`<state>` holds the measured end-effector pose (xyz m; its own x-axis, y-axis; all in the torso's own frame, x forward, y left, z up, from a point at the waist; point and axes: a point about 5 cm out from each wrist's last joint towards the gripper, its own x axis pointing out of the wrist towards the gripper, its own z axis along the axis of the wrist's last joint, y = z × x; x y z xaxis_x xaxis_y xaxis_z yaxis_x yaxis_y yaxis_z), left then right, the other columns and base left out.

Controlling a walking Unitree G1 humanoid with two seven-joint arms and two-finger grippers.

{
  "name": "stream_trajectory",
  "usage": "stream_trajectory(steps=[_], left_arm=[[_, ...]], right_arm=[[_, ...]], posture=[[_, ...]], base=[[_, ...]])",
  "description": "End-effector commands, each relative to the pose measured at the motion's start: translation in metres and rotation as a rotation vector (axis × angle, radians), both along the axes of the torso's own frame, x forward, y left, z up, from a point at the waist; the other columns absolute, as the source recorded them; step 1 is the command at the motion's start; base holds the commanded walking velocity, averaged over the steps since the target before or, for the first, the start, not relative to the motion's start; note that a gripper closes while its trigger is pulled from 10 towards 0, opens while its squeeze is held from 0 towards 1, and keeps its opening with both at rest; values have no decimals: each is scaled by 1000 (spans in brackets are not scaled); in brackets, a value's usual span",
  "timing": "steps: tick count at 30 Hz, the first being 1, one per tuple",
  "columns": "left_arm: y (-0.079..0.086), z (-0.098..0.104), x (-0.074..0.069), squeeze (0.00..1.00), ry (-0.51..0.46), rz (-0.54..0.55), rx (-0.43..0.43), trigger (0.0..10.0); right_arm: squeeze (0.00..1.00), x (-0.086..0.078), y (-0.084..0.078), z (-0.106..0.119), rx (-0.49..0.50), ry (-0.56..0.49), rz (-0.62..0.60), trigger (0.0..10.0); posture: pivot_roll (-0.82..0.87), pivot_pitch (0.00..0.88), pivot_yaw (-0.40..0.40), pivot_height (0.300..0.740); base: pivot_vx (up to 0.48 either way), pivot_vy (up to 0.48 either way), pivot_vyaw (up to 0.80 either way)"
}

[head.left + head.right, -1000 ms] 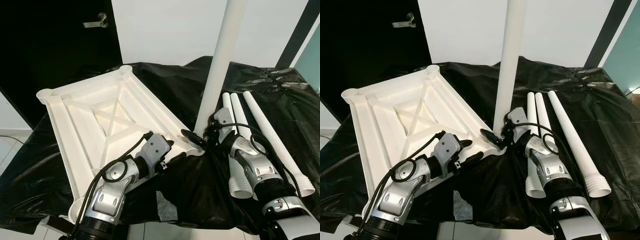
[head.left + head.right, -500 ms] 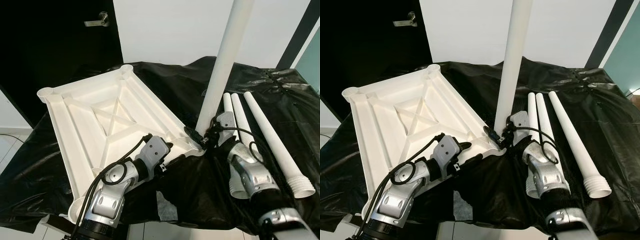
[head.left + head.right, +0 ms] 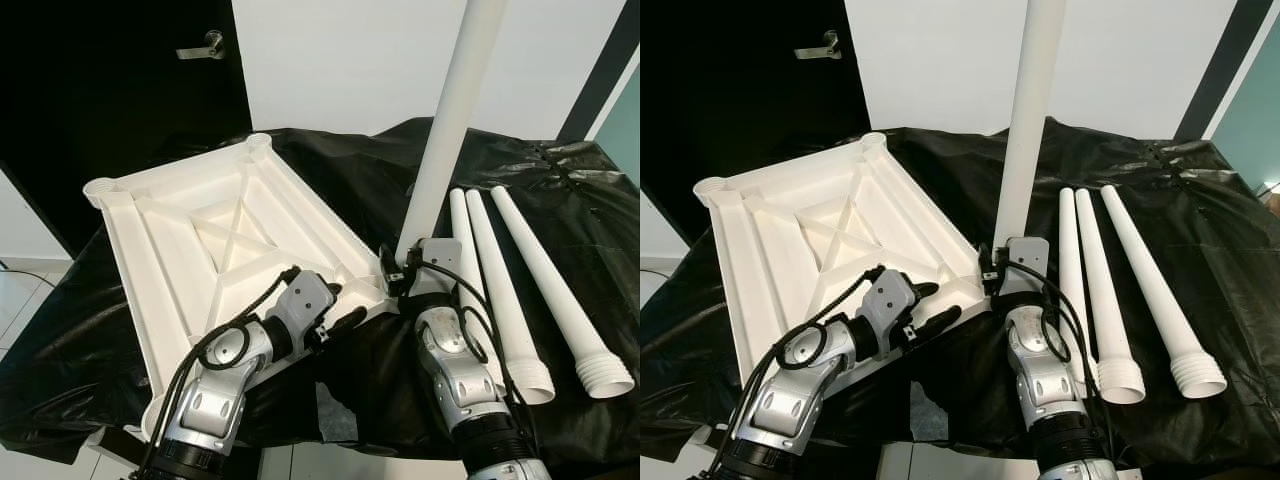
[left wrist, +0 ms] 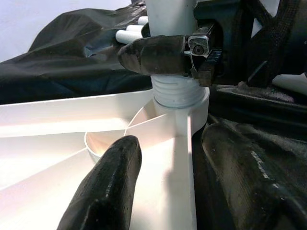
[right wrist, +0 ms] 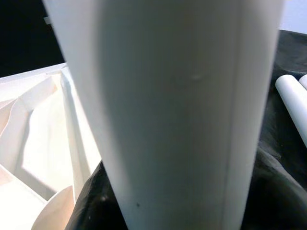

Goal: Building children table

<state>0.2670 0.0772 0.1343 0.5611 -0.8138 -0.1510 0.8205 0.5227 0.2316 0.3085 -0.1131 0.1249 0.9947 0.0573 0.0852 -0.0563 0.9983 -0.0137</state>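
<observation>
Right tool (image 3: 397,272) is clamped low on the upright leg (image 3: 447,125), threaded end seated in the near-right corner socket of the inverted table panel (image 3: 190,235). Left tool (image 3: 345,318) – fingers parted – braces the panel's edge. Leg judged light, stiff, slippery – grip near its base.

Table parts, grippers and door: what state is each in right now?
Tabletop: upside down, ribs up, on the black sheet.
Upright leg: standing in the near corner socket.
Spare legs: three, lying flat.
Right gripper: shut on the upright leg.
Left gripper: open, straddling the tabletop's edge.
Door: shut.
</observation>
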Motion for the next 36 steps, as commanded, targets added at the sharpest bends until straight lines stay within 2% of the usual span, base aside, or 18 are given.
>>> stream_trajectory(steps=[1,8,9,12,13,23,25,26,27,30,36], left_arm=[[3,3,3,0,-30,91,0,10000],[3,4,5,0,-33,89,-1,10000],[2,4,5,0,-34,91,-1,10000],[2,4,5,0,-34,92,-1,10000],[2,3,4,0,-34,93,-1,10000],[4,2,3,0,-31,99,0,10000],[4,2,3,0,-30,100,1,10000],[4,2,3,0,-31,100,1,10000],[4,2,3,0,-31,100,1,10000],[5,2,3,0,-33,102,2,10000],[5,2,4,0,-33,105,1,10000]], right_arm=[[0,-5,-1,-17,6,79,-10,10000],[0,-6,2,-10,9,53,6,10000],[259,-6,1,-9,11,45,11,10000],[259,-6,1,-7,9,39,9,10000],[1000,-6,-2,-4,10,22,29,10000],[1000,-16,-16,0,19,-34,184,10000],[961,-17,-17,0,17,-37,211,10000],[0,-19,-20,0,29,-34,250,10000],[0,-19,-20,0,29,-34,250,10000],[0,-23,-29,-1,13,-33,400,10000],[0,-18,-39,-1,-31,-11,480,10000]], posture=[[17,0,3,740],[17,0,0,740],[17,0,-2,740],[17,0,-3,740],[20,0,-8,740],[23,0,-12,740],[23,0,-12,740],[23,0,-12,740],[23,0,-12,740],[23,0,-16,740],[20,0,-13,740]], base=[[0,0,0],[0,0,0],[0,0,0],[0,0,0],[0,0,0],[0,0,0],[0,0,0],[0,0,0],[0,0,0],[0,0,0],[0,0,0]])
